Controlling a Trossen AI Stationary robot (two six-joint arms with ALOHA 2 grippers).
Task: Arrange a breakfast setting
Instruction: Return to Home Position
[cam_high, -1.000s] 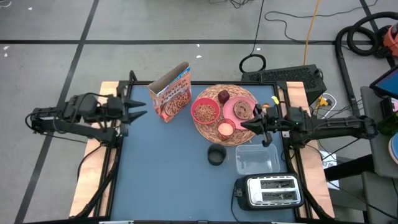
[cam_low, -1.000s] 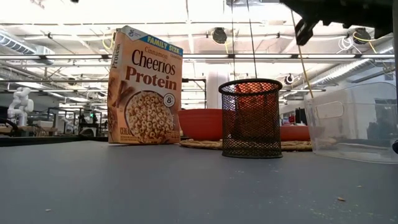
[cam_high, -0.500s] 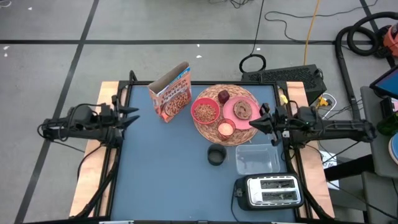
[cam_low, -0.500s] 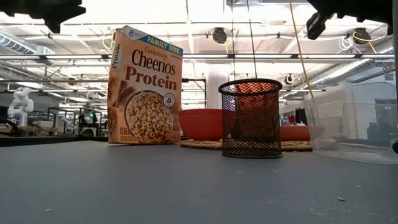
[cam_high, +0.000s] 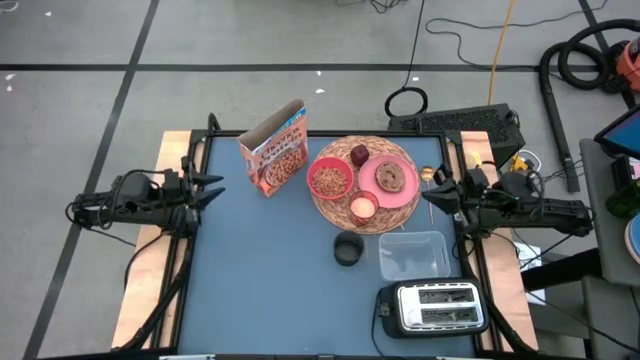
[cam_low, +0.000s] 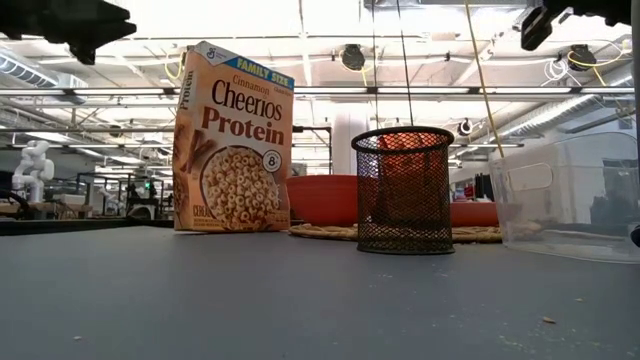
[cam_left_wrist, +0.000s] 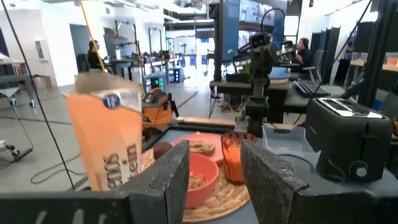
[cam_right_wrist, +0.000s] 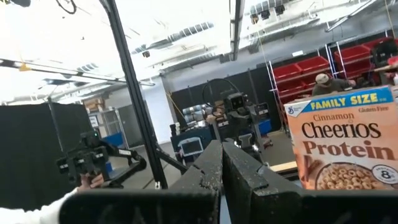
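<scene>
The breakfast setting is judged to be all but finished. A round woven mat (cam_high: 398, 150) is laid at the far middle of the table, and four things are set on it: a pink bowl (cam_high: 330, 180) filled with cereal, a pink plate (cam_high: 405, 192) just beside it bearing a browned round of bread (cam_high: 390, 177), a dark red fruit (cam_high: 359, 155) at the far edge between them, and a small pink cup (cam_high: 362, 208) at the near edge. An orange-brown cereal box (cam_high: 275, 152) is stood upright just left of the mat, and a small gold spoon (cam_high: 427, 172) (only faintly made out) is seen just right of it. Nothing is being held: the left claw (cam_high: 212, 188) is kept at the table's left edge with its fingers spread, and the right claw (cam_high: 432, 195) at the right edge, near the spoon, with its fingers pressed together. Only the parking of both arms appears to be left.
</scene>
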